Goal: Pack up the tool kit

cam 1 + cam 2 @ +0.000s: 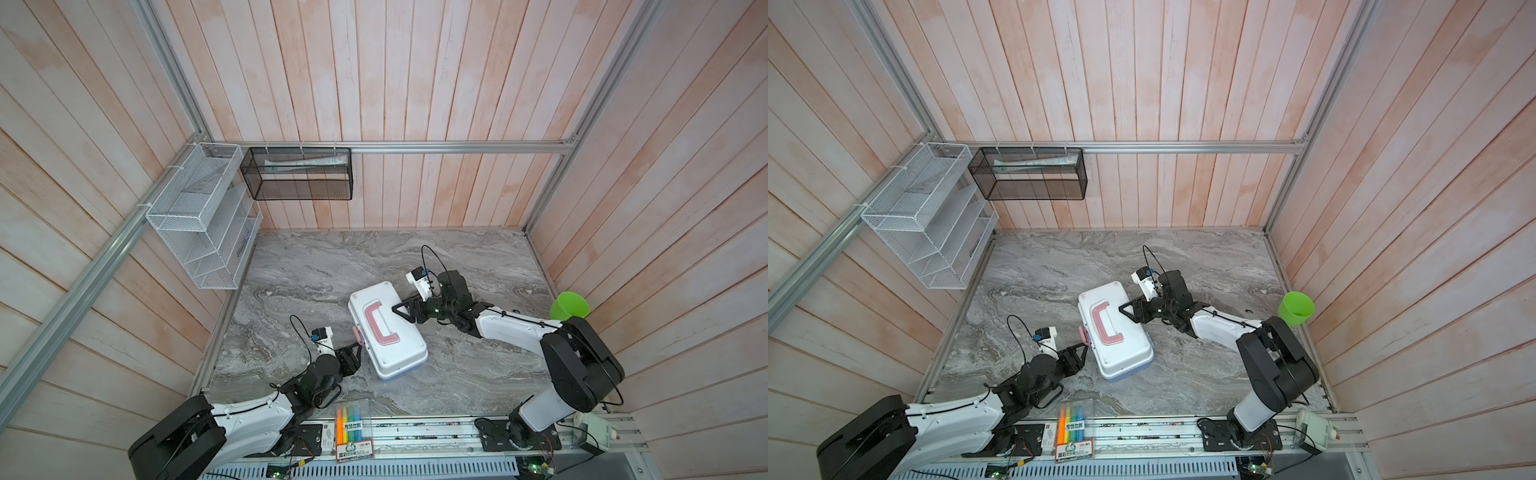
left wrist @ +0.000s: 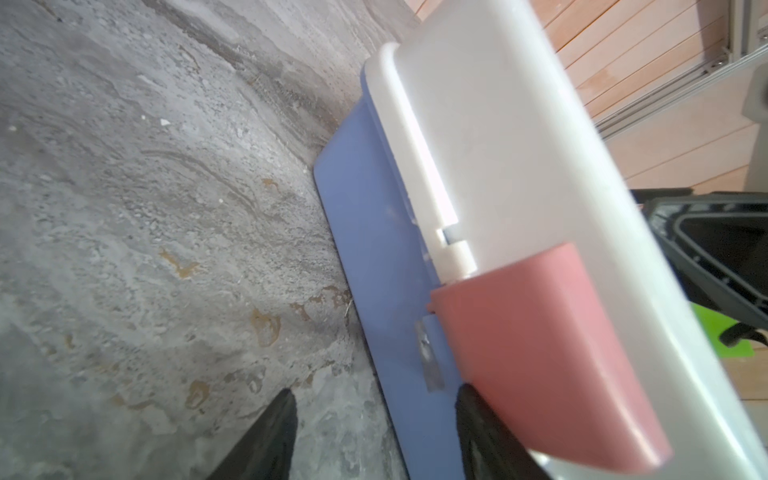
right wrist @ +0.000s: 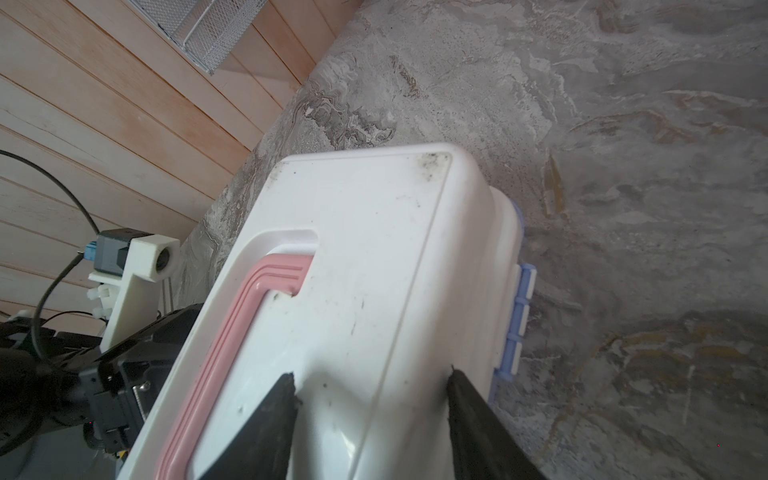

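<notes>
We're looking at the case (image 1: 388, 332) sitting closed on the middle of the worktop (image 1: 311, 270). Our left pincer (image 2: 374, 399) is gaping, one finger (image 2: 478, 419) touching the pink latch (image 2: 540, 353); right pincer (image 3: 372, 382) is resting spread on the lid (image 3: 374, 249), gripping nothing.

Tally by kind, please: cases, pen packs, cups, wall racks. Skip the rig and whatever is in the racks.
tool case: 1
highlighter pack: 1
green cup: 1
wall racks: 2 (white rack, black rack)
Total: 5
</notes>
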Robot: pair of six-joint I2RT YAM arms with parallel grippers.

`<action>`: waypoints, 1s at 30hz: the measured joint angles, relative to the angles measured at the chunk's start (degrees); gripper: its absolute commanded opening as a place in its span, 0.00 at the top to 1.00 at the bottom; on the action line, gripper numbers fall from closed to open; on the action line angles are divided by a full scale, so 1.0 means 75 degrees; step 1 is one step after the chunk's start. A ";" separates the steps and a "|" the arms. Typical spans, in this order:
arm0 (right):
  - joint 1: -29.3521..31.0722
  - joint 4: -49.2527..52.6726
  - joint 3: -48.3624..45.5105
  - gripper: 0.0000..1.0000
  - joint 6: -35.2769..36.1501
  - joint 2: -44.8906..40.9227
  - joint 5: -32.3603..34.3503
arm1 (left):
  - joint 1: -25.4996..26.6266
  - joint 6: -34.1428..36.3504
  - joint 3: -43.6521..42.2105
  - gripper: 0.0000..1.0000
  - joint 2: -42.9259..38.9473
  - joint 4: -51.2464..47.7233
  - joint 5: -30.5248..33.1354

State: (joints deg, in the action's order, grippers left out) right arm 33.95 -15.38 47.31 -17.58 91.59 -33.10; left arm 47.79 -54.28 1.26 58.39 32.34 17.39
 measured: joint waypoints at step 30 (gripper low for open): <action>0.0023 -0.0064 0.0000 0.45 -0.0003 0.0003 0.0146 | 0.0009 -0.0009 0.0006 0.57 -0.0294 0.1405 -0.0682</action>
State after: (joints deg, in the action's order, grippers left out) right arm 34.13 -15.86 47.31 -17.61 91.61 -32.01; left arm 47.86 -54.35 1.30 56.18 42.87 12.27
